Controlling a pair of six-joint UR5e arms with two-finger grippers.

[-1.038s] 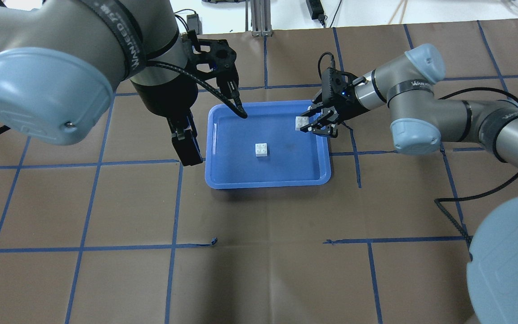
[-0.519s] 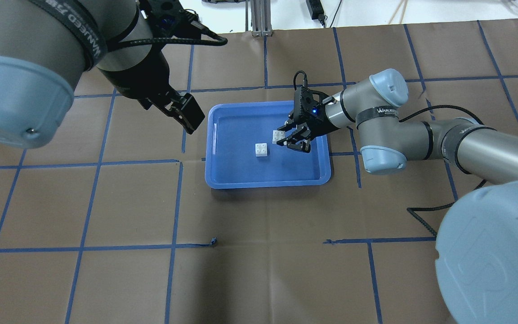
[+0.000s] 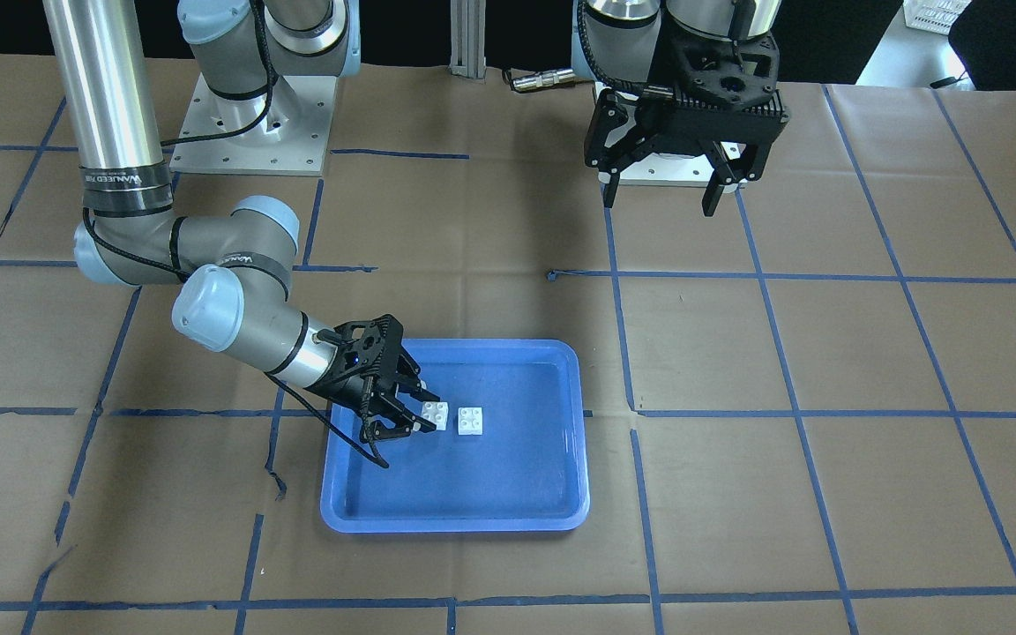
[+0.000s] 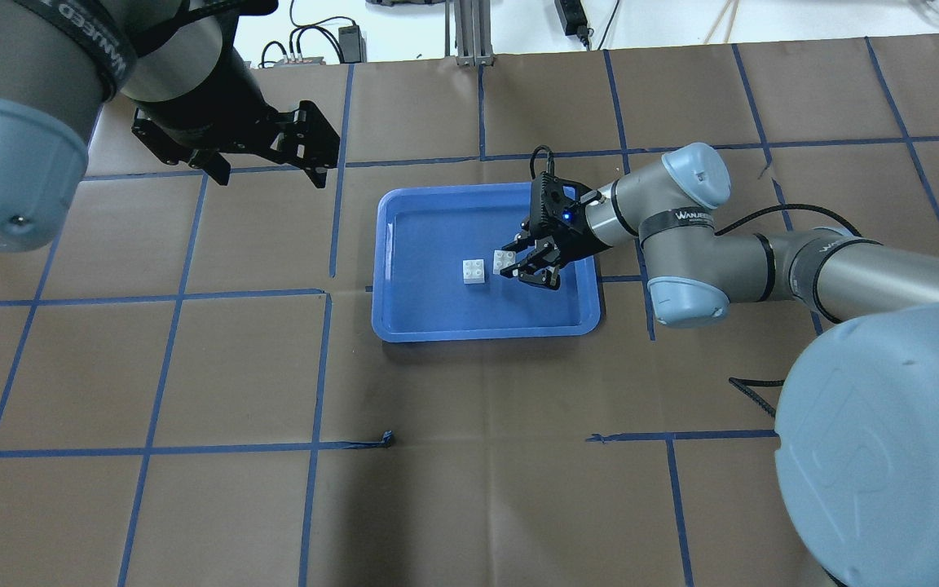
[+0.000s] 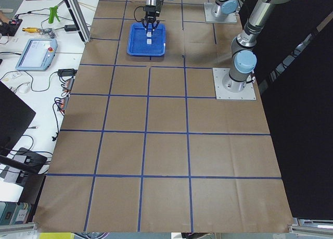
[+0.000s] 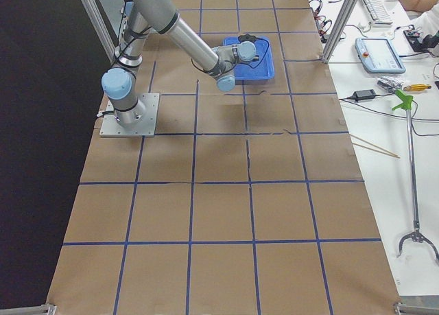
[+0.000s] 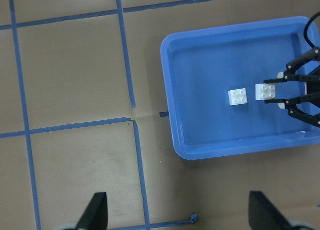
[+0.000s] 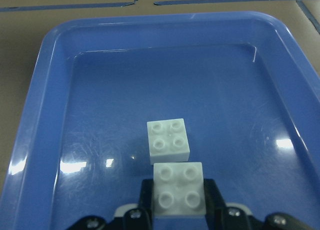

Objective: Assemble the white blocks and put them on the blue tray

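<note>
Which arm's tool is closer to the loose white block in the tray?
Right. The right tool grips the other block beside the loose block; the left tool hangs open outside the tray.

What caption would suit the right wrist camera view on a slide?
Right claw grips one white block just beside the other white block, which sits studs-up in the blue tray.

Within the blue tray (image 4: 437, 236), only the resting block (image 4: 473, 271) stands beside the held block (image 4: 504, 260).
</note>
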